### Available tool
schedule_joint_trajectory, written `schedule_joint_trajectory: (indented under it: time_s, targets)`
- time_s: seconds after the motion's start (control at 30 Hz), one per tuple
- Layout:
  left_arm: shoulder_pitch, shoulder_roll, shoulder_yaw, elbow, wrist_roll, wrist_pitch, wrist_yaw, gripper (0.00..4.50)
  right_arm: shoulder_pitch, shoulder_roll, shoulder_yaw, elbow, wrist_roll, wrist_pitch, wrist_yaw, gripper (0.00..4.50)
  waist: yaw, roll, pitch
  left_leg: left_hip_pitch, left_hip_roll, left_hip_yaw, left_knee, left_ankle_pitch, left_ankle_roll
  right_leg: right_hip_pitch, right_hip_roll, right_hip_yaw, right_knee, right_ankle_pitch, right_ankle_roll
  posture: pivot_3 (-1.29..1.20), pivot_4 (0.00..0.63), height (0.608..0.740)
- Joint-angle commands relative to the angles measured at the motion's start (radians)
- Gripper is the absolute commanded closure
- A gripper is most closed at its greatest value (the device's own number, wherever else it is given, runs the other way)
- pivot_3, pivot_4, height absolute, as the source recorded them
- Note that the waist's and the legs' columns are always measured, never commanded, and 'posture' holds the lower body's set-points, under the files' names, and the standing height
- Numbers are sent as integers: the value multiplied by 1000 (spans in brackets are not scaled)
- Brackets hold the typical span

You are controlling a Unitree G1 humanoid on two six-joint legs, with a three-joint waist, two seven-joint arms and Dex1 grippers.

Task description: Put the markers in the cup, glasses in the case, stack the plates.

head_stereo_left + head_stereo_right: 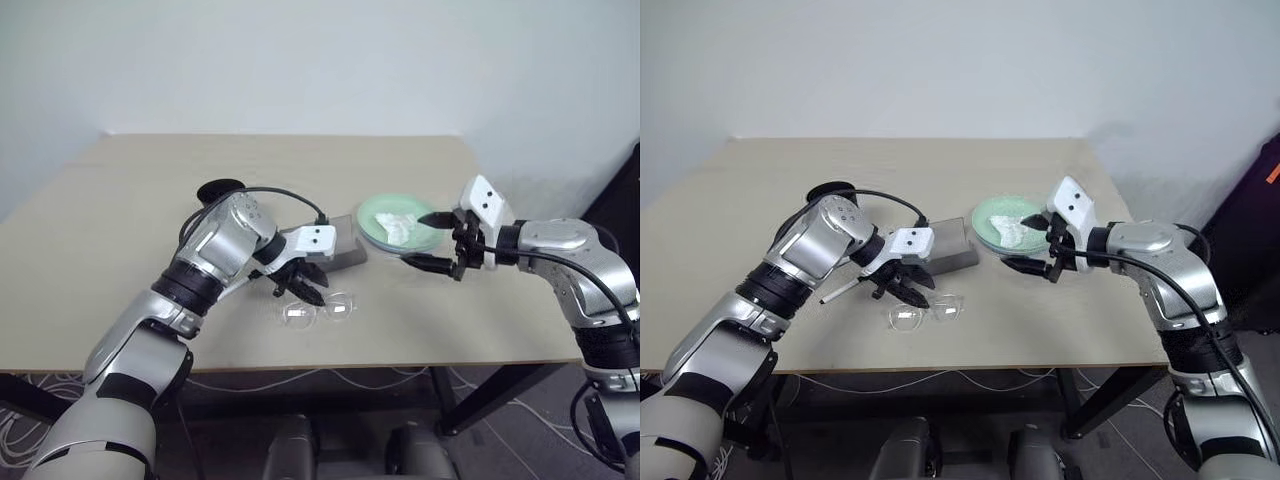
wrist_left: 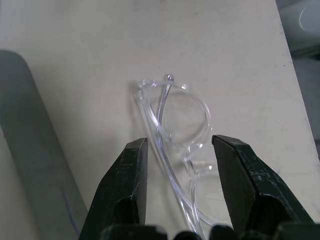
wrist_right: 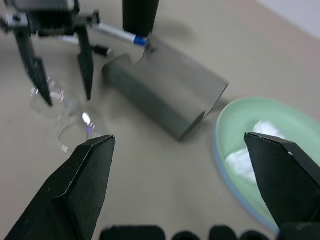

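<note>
Both claws are gaping: left claw (image 2: pixel 180 187) straddles the clear glasses (image 2: pixel 175 130) without gripping them, right claw (image 1: pixel 432 240) hangs empty by the green plate (image 1: pixel 375 215).

The glasses (image 2: pixel 172 130) are made of clear, glossy plastic. A matt, smooth beige surface is shown by the table (image 1: pixel 300 180). The case (image 3: pixel 165 95) is finished in dull grey plastic; the green plate (image 3: pixel 235 135) looks smooth.
</note>
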Motion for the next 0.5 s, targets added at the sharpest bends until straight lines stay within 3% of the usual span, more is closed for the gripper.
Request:
schedule_joint_trajectory:
  time_s: [0.03, 0.5]
  targets:
    - [-9, -3, -10, -42, 38, 15, 19, 2414, 3, -47, 4, -60, 0, -32, 51, 0, 0, 0, 0, 0, 0, 0, 0, 0, 0, 0, 0, 0, 0, 0, 0, 0, 0, 649]
    - [46, 11, -37, -112, 110, 12, 49, 2414, -11, -52, 15, -30, -17, -65, 60, 0, 1, 0, 0, 0, 0, 0, 0, 0, 0, 0, 0, 0, 0, 0, 0, 0, 0, 649]
